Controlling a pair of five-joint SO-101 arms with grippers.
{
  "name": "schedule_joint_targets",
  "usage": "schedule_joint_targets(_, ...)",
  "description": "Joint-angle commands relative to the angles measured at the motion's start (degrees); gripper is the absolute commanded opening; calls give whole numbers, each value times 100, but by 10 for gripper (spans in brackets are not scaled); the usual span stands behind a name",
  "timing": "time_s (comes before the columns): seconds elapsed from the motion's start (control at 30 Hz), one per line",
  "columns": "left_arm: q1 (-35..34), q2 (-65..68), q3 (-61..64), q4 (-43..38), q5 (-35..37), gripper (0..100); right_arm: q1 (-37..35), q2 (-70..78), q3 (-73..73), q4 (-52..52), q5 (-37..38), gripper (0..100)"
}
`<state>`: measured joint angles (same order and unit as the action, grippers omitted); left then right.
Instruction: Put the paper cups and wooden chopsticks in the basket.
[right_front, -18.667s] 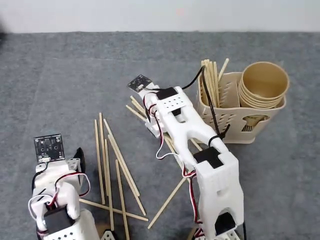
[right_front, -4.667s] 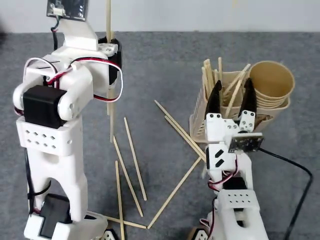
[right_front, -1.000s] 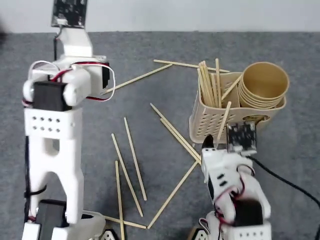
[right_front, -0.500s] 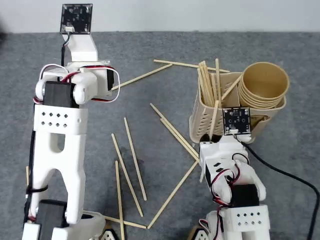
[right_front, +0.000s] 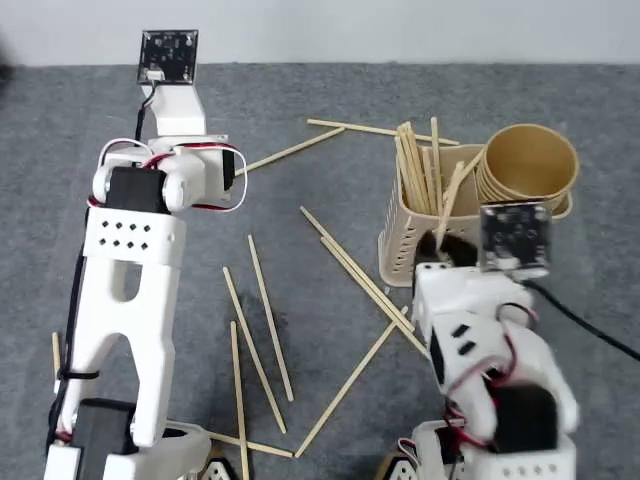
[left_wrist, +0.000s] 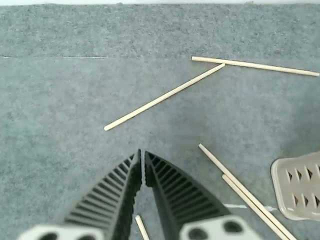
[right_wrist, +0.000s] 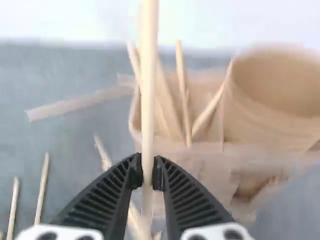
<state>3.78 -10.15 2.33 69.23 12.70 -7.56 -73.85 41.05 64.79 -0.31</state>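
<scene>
The right pincer (right_wrist: 146, 174) is clamping one chopstick (right_wrist: 148, 75) upright, probably to drop it into the basket (right_front: 402, 248) ahead, beside the cups (right_front: 522, 165). The left pincer (left_wrist: 141, 161) is hanging closed, empty.

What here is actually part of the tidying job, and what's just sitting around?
Part of the job:
- basket
- paper cups, stacked in it
- chopsticks standing in it
- loose chopsticks lying flat around it
- one chopstick, clamped in the right gripper

Just there:
- grey mat
- pale wall behind
</scene>
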Motion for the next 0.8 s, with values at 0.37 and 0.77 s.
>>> schedule_joint_targets(0.37, -35, -255, 92, -176, 44, 13, 48, 1851, -2646, -1464, 527, 8)
schedule_joint_targets(0.77, -35, -255, 101, -176, 44, 13, 497, 1851, -343, -2870, 800, 44)
